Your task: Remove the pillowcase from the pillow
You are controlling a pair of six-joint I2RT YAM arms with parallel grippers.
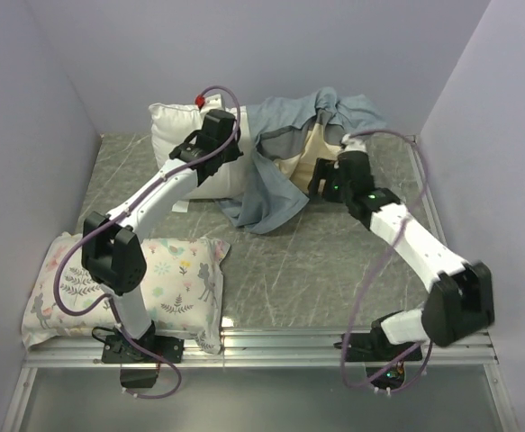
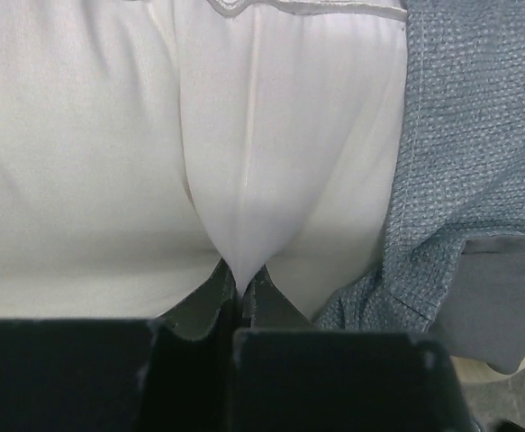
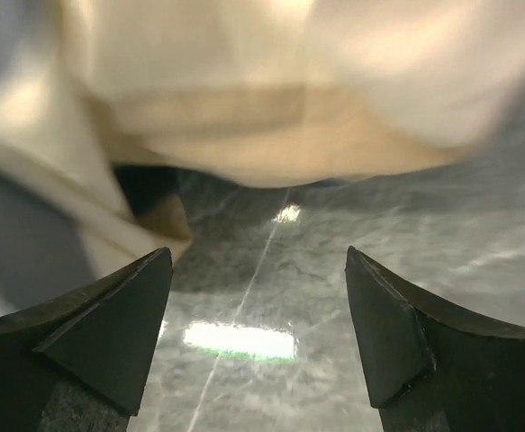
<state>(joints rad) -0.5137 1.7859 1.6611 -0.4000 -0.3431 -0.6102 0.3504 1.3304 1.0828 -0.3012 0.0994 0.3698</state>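
The plain white pillow (image 1: 183, 137) lies at the back left of the table. The blue-grey pillowcase (image 1: 285, 148) is bunched to its right, its tan and cream striped face showing, a flap hanging toward the front. My left gripper (image 1: 215, 153) is shut on a pinched fold of the white pillow (image 2: 235, 180), with the pillowcase (image 2: 478, 162) just to its right. My right gripper (image 1: 321, 177) is open and empty just in front of the pillowcase's striped part (image 3: 271, 117), above the table.
A white pillow printed with flowers and animals (image 1: 167, 279) lies at the front left beside the left arm's base. The grey marbled table (image 1: 334, 261) has walls on three sides. A small red thing (image 1: 199, 98) sits at the cable end on the left gripper.
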